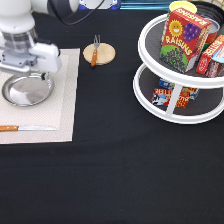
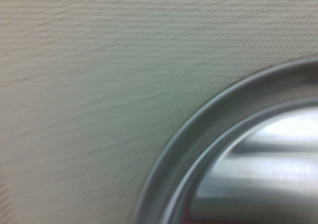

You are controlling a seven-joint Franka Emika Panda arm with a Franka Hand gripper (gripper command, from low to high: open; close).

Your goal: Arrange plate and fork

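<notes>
Gripper: I see my gripper (image 1: 31,75) at the upper left of the frame, low over the top rim of the plate. The hand hides its tips, so I cannot tell if it is wide, narrow or holding the rim.
Plate: the plate (image 1: 27,90) sits on the pale mat (image 1: 65,100) at the left side of the frame. In the wrist view only part of its curved rim (image 2: 216,145) and shiny middle shows, with the mat's bumpy cloth beside it.
Plate look: round, silver and shiny, with a raised rim and a flat middle that glints.
Fork: the fork (image 1: 94,50) lies across the small wooden disc (image 1: 99,53) near the top middle of the frame, off the mat and well apart from the plate. It has an orange-brown handle and short metal prongs that point to the top.
Doing it well: I think I should move slowly here. The rim is thin and slippery, so any grip must be square on it, and the plate should stay flat on the mat.
Other things: a knife (image 1: 25,128) lies along the mat's lower edge. A white two-level rack (image 1: 175,70) with a raisin box (image 1: 183,37) stands on the black desk (image 1: 115,165) at the right.
</notes>
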